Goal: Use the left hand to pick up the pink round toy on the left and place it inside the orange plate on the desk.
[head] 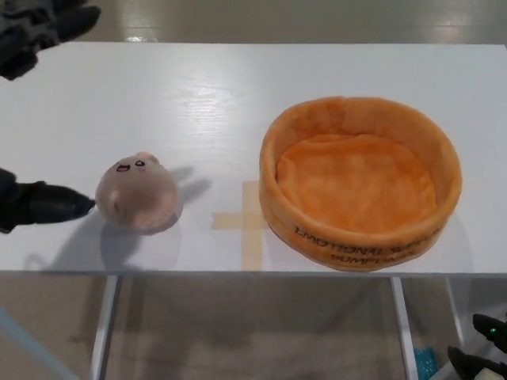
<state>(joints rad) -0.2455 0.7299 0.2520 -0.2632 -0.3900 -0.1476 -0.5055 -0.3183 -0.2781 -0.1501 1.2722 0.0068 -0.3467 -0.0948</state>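
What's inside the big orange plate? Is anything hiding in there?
Nothing is in the orange plate; only its fuzzy orange bottom shows. The near wall hides a thin strip of the floor behind it, so that bit cannot be checked. The pink round toy sits outside, on the table.

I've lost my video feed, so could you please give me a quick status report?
Left hand open well above the pink toy's height, nothing gripped. Toy on desk, left of empty orange plate. Path clear.
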